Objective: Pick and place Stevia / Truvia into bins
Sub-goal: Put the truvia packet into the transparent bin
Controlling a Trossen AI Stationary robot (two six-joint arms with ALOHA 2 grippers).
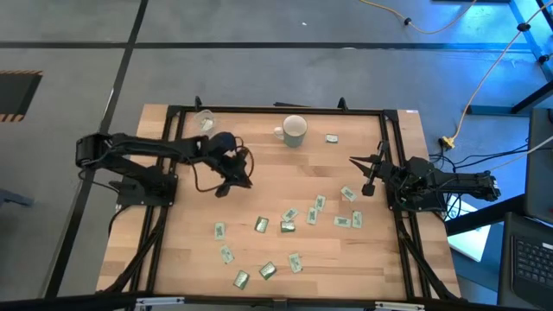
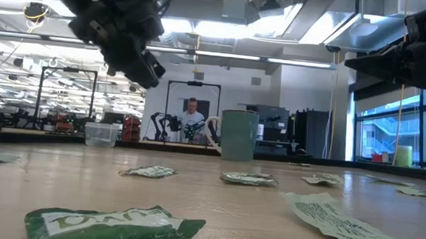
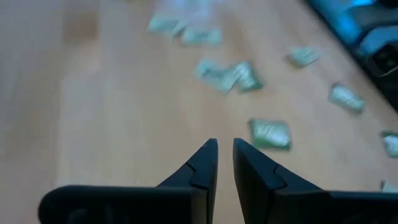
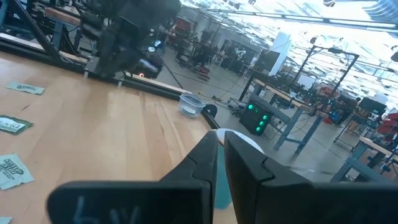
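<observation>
Several green and white Stevia sachets (image 1: 285, 226) lie flat, scattered over the near and right part of the table; one sachet (image 3: 270, 134) lies just ahead of my left gripper. The pale mug (image 1: 295, 130) stands upright near the far edge, and the clear cup (image 1: 205, 121) stands to its left. My left gripper (image 1: 222, 191) hangs above the table's left middle, raised clear (image 2: 121, 40), with its fingers (image 3: 224, 149) shut on nothing. My right gripper (image 1: 367, 187) waits at the right side, shut and empty (image 4: 221, 142).
One sachet (image 1: 332, 137) lies alone to the right of the mug. A black frame (image 1: 259, 110) borders the table's far edge and sides. Bare wood (image 1: 276, 177) lies between the two grippers. A person (image 2: 191, 118) stands far off in the room behind the table.
</observation>
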